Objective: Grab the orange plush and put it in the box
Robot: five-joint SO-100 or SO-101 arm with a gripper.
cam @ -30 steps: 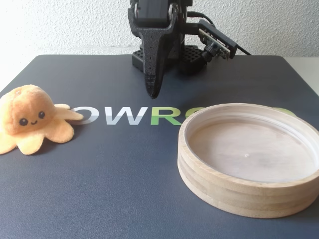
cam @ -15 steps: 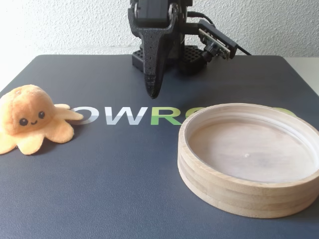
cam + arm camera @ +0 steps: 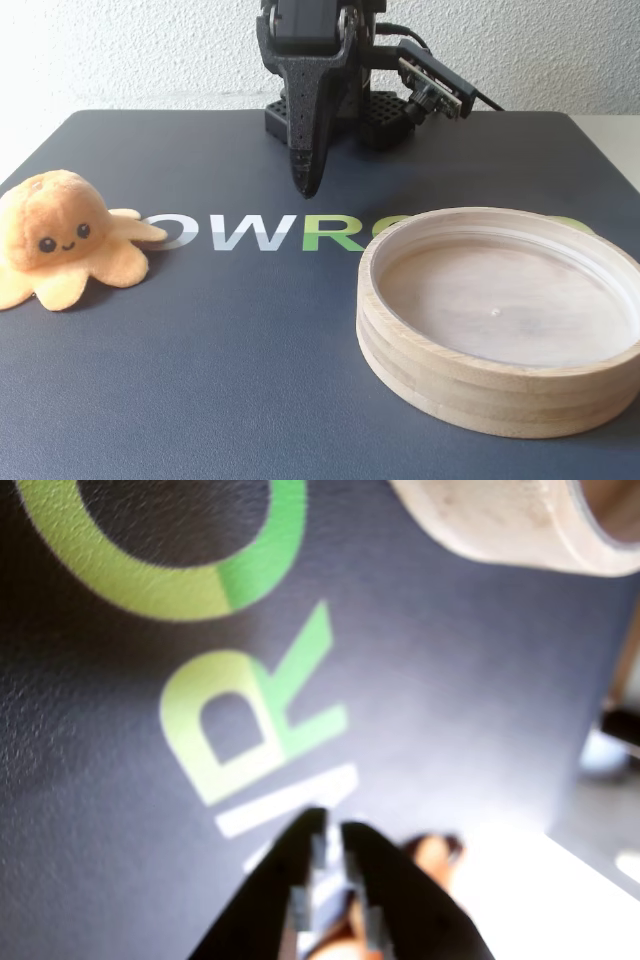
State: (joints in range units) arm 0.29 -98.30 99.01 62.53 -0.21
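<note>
I'm hanging the gripper [image 3: 305,185] over the dark mat [image 3: 250,340], empty and nearly closed, ahead of the reach for the orange plush [image 3: 62,245]

In the fixed view the plush is sitting on the mat well left of the box [image 3: 470,385], untouched; I'm judging I should be opening wide, swinging left and dropping over its round head. The wrist view is blurring badly, cropping the box rim [image 3: 500,525] and showing only an orange smear near the fingers
</note>
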